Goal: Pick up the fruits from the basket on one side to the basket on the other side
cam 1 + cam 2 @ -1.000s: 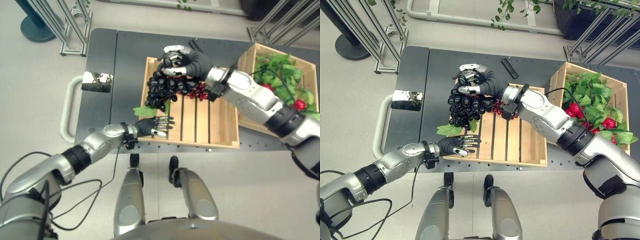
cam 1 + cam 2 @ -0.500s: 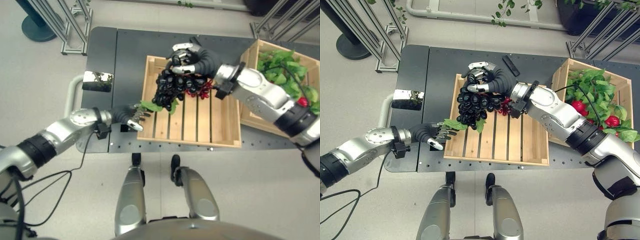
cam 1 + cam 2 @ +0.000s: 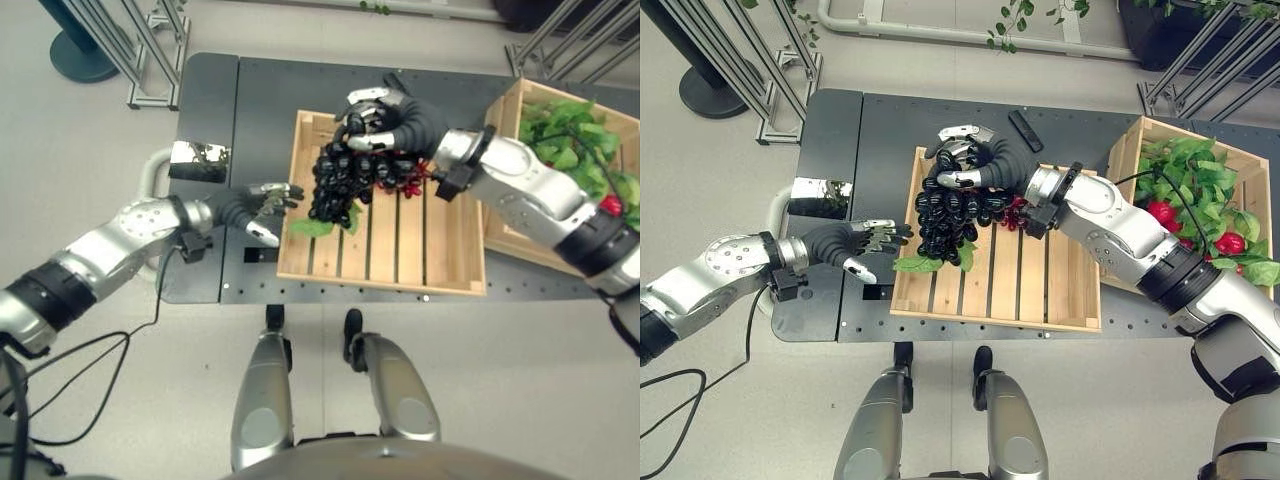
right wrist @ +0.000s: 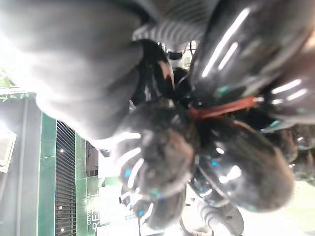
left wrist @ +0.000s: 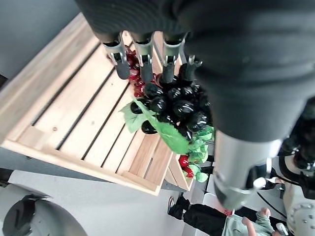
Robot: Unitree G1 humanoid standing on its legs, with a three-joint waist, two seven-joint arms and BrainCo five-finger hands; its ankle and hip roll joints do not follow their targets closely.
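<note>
My right hand (image 3: pixel 385 115) is shut on the top of a bunch of black grapes (image 3: pixel 338 185) with green leaves, holding it over the far left corner of the slatted wooden crate (image 3: pixel 440 262). The grapes (image 4: pixel 192 152) crowd close in the right wrist view. A red grape bunch (image 3: pixel 398 178) is just to their right. My left hand (image 3: pixel 258 208) hovers open beside the crate's left wall, its fingers (image 5: pixel 142 61) pointing at the grapes (image 5: pixel 174 105). A second wooden crate (image 3: pixel 1245 195) at the right holds green leaves and red fruits (image 3: pixel 1162 213).
Both crates stand on a dark cart top (image 3: pixel 205 120) with a curved push handle (image 3: pixel 152 180) on its left. A shiny card (image 3: pixel 200 160) and a small black bar (image 3: pixel 1023 131) lie on it. Metal frames (image 3: pixel 790 60) stand behind.
My left hand drew back from the crate's front left corner to outside its left wall. The right hand shifted the black grapes slightly toward the crate's middle.
</note>
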